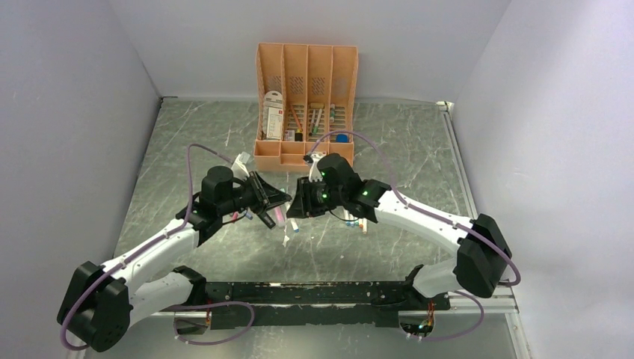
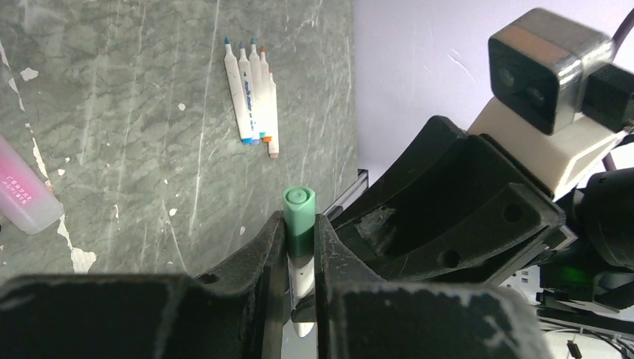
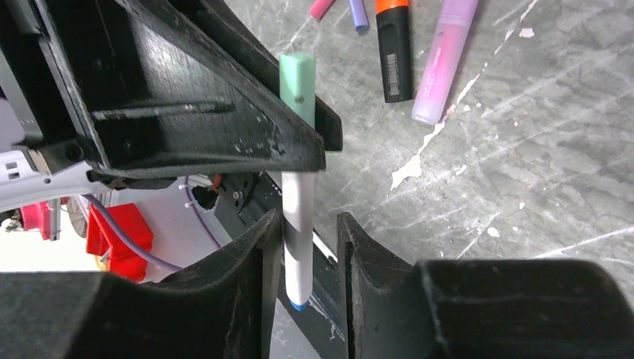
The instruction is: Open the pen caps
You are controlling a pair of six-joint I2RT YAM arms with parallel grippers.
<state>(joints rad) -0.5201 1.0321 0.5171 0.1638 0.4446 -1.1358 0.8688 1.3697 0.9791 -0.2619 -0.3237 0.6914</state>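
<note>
Above the middle of the bench (image 1: 187, 134), the left pincer (image 2: 300, 230) is clamped on the green cap (image 2: 299, 202) of a thin white marker (image 3: 297, 196), and the right pincer (image 3: 306, 224) stands a little apart around its body. It looks light, hard and slippery, so squeeze the body close under the cap. Loose pens (image 2: 254, 97) lie below; both sides have room to pull.

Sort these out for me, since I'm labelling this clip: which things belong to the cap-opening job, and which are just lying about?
Job: green cap, white marker, orange-capped highlighter, pink highlighter, slim markers.
Lying about: peach organizer, organizer's pens.
</note>
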